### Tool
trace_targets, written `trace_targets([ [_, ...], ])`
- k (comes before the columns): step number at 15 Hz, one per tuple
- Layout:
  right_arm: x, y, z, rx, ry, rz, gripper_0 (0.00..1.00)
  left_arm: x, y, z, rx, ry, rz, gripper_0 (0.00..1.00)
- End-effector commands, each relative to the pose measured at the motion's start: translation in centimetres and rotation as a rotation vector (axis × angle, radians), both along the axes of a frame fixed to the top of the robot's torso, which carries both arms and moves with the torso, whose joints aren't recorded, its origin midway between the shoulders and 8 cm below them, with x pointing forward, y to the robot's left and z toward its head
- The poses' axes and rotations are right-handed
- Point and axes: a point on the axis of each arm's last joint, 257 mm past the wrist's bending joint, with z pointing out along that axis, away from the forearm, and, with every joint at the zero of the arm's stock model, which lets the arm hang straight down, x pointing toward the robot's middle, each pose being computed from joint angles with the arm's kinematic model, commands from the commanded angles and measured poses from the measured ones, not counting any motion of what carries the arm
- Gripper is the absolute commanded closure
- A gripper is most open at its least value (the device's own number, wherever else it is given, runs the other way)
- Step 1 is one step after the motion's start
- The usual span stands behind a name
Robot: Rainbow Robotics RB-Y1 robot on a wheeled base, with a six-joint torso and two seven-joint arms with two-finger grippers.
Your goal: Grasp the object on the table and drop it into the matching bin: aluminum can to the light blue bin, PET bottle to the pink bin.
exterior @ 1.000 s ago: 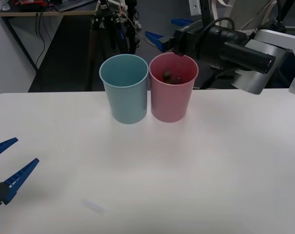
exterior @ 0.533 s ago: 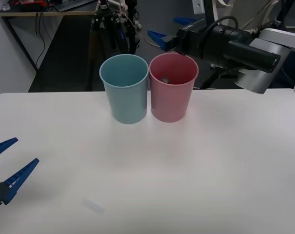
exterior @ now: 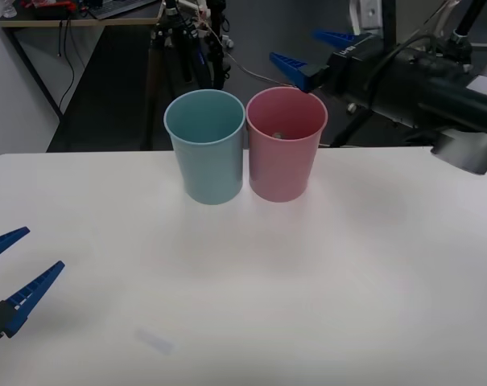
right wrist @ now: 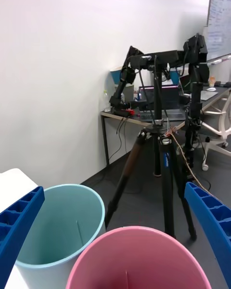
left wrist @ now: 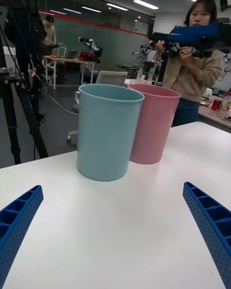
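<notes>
Seemingly PET bottle inside pink bin, below right gripper.

This is a robotics lab set in an open office. Past the far edge of the white table stands a black camera tripod on a dark floor, and behind it, against a plain white wall, a desk carries a laptop and cables, with a wheeled office chair and a whiteboard to the right. The left wrist view shows strip ceiling lights, more desks with equipment, and people at work in the room.
</notes>
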Motion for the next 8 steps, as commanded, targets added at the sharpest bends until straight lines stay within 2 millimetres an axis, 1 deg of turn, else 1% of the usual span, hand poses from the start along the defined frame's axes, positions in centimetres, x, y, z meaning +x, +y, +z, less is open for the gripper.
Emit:
trace_targets([
  [1,-1.8,-2.2,0.4,0.011,-0.015,-0.011,0.0,0.0,0.0,0.0,0.0,0.0,0.0,0.0],
  [4,-3.7,-4.9,1.0,0.028,-0.041,-0.033,0.0,0.0,0.0,0.0,0.0,0.0,0.0,0.0],
  [8,-6.0,-8.1,0.1,0.034,-0.047,-0.052,0.0,0.0,0.0,0.0,0.0,0.0,0.0,0.0],
])
